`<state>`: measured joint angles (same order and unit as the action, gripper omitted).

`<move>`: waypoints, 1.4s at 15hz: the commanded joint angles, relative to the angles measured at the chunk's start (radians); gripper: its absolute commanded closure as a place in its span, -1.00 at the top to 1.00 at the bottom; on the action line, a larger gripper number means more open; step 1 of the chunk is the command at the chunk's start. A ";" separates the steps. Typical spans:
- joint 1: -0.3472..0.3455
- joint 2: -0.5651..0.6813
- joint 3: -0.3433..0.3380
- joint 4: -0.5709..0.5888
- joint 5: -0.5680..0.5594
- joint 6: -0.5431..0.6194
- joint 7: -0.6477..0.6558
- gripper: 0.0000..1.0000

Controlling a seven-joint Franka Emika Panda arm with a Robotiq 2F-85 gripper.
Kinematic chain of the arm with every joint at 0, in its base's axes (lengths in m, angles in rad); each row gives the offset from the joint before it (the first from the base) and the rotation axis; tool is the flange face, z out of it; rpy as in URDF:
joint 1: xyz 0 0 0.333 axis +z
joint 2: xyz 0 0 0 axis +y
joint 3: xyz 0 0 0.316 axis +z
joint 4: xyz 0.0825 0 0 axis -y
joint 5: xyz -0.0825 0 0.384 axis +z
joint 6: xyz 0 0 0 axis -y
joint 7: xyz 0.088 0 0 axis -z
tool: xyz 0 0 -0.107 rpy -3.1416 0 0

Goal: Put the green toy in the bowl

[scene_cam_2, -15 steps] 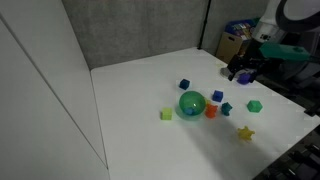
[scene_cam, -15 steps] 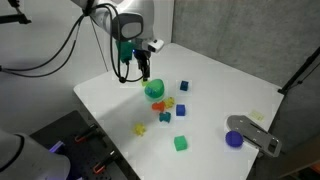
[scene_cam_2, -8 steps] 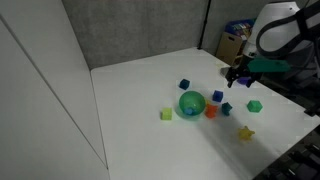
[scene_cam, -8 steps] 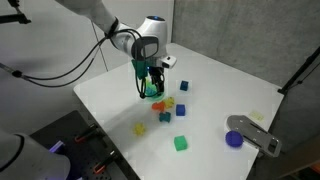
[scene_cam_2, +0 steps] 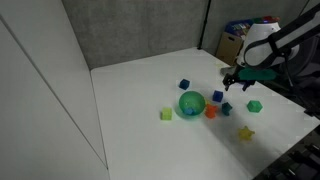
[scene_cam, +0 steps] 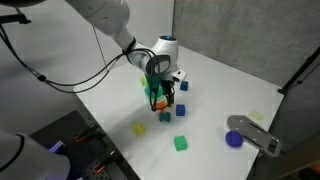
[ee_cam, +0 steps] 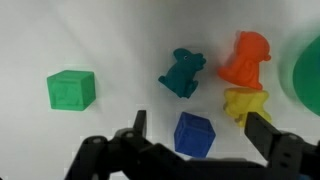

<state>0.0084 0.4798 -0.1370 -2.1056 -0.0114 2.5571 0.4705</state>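
The green toy [ee_cam: 183, 72] is a small dark teal piece lying on the white table, above the centre of the wrist view. It also shows in both exterior views [scene_cam: 165, 118] [scene_cam_2: 227, 108]. The teal-green bowl [scene_cam_2: 192, 102] stands on the table; the wrist view shows only its rim [ee_cam: 308, 70] at the right edge, and in an exterior view [scene_cam: 150, 88] the arm partly hides it. My gripper [ee_cam: 200, 130] is open and empty, high over the toys, with a blue cube [ee_cam: 194, 134] on the table well below its fingers. It also shows in both exterior views [scene_cam: 162, 99] [scene_cam_2: 232, 86].
An orange toy [ee_cam: 245, 58] and a yellow toy [ee_cam: 246, 103] lie between the green toy and the bowl. A bright green cube [ee_cam: 72, 88] sits to the left. A second blue cube [scene_cam: 182, 86], a yellow-green piece [scene_cam_2: 166, 114] and a purple round object [scene_cam: 234, 139] lie further off.
The arm has moved from beside the bowl out over the cluster of toys and come down lower. The toys and the bowl have not moved.
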 commanded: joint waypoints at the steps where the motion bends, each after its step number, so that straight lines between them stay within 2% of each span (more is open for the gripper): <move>1: 0.044 0.099 -0.048 0.082 -0.016 0.003 0.059 1.00; 8: 0.082 0.245 -0.087 0.177 0.002 -0.006 0.071 1.00; 15: 0.041 0.348 -0.050 0.272 0.051 -0.013 0.021 1.00; 21: 0.020 0.399 -0.021 0.320 0.126 -0.022 0.028 1.00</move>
<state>0.0555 0.8549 -0.1823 -1.8305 0.0702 2.5615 0.5198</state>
